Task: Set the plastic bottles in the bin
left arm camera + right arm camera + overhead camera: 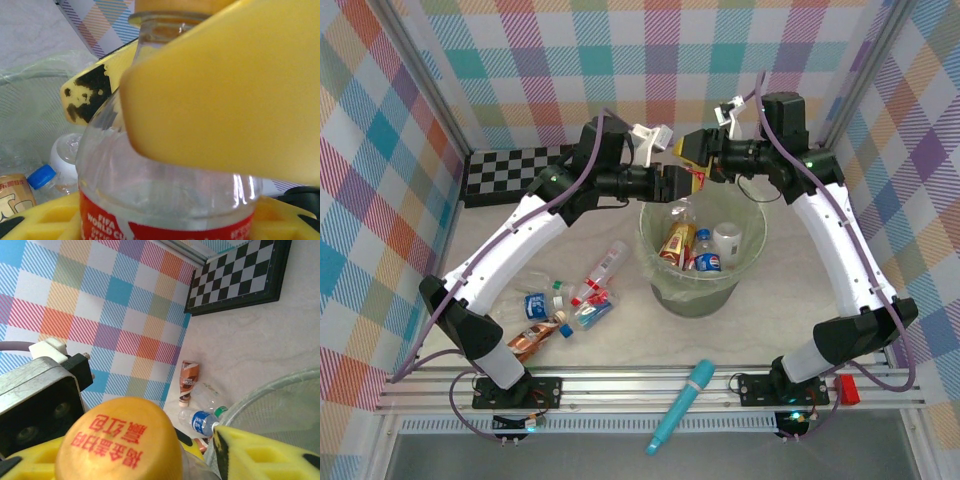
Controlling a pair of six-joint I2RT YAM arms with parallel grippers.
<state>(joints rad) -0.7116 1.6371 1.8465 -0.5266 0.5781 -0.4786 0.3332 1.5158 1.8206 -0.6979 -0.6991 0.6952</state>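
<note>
L gripper clenched on bottle body, up near far rim of bin. R gripper fingers straddle its neck, can't tell if clamped. Risk: 2 grips fight & twist it, or drop clips rim, bounces onto table.

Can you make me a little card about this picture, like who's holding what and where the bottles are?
Held bottle: red label, yellow cap, above the bin's far rim
Left claw: shut on that bottle
Right claw: at its cap end, grip unclear
In the bin: at least three bottles
On the table: loose bottles left of the bin
Also there: teal tube, checkerboard
</note>
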